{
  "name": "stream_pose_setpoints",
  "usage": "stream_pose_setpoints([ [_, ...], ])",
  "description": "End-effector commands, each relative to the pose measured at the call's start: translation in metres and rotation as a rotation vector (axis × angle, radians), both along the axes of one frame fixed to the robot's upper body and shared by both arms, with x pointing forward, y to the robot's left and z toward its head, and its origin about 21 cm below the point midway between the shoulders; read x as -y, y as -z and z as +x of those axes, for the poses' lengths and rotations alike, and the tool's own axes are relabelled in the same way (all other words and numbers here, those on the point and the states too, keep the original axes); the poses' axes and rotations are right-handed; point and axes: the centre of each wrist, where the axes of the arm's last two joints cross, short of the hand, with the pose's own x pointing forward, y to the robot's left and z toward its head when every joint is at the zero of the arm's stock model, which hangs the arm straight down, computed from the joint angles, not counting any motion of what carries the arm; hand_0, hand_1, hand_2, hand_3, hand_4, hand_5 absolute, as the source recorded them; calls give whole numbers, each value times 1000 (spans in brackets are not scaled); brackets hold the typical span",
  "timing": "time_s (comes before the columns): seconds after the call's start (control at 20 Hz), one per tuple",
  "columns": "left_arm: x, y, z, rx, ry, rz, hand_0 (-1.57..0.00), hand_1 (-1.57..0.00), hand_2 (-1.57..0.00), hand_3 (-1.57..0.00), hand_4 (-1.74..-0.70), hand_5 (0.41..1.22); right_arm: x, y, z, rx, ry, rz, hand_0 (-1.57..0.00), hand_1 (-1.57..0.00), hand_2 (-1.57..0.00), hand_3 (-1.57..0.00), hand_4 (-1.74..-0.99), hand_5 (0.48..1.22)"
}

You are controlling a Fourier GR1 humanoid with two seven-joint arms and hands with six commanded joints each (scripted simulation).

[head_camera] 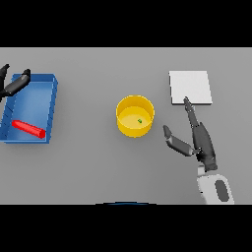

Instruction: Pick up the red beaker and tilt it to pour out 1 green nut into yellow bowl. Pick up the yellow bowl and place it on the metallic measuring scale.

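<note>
Yellow bowl stands upright mid-worktop, one green nut resting on its floor, right of centre. Pour step judged complete.

Red beaker lies on its side in the near part of the blue tray at the left; presumably parked there to keep it clear of the bowl.

Metallic measuring scale, a pale square plate, sits at the far right, apart from the bowl.

Right hand: open, holding nothing. Fingers straight and pointing far, their tips overlapping the near edge of the scale; thumb spread out left toward the bowl. It lies on the near side of the scale, just right of the bowl and not touching it. The wide spread fits an approach to the bowl's right wall.

Left hand: at the tray's far left corner, fingers relaxed, empty, idle.

Remaining, as judged: grasp the bowl, carry it right and far, set it on the scale. Risk: tipping the bowl and losing the nut
</note>
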Motion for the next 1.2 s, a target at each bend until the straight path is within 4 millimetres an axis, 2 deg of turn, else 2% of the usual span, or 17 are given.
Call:
stream_pose_setpoints([
  [0.0,1,-1,-1,20,3,-15,-43,-38,-36,-30,-711,674,-1,-5,2,16,-28,-19,1,1,1,1,-1146,691],
  [0.1,0,-2,-2,29,-4,-14,-27,-24,-23,-19,-713,685,-1,-9,9,20,-114,-85,1,1,1,1,-1137,717],
  [0.25,5,-1,0,42,-2,-31,-13,-12,-11,-9,-719,676,2,-26,25,20,-241,-328,1,1,1,1,-1190,716],
  [0.35,7,2,-2,47,10,-51,-8,-7,-7,-6,-720,667,-5,-38,36,44,-330,-521,1,1,1,1,-1216,704],
  [0.45,5,-2,1,47,14,-46,-5,-4,-4,-3,-719,665,-16,-47,47,100,-451,-687,1,1,1,1,-1222,701],
  [0.6,5,-3,0,45,21,-48,-2,-2,-2,-1,-712,672,-31,-54,62,152,-579,-894,1,1,1,1,-1228,703],
  [0.8,10,-1,-3,39,21,-63,0,0,0,0,-716,682,-46,-61,80,165,-713,-1053,1,1,1,1,-1211,704],
  [1.15,2,-2,-2,45,21,-77,1,1,1,1,-724,686,-72,-52,102,92,-851,-1258,1,1,1,1,-1226,702],
])
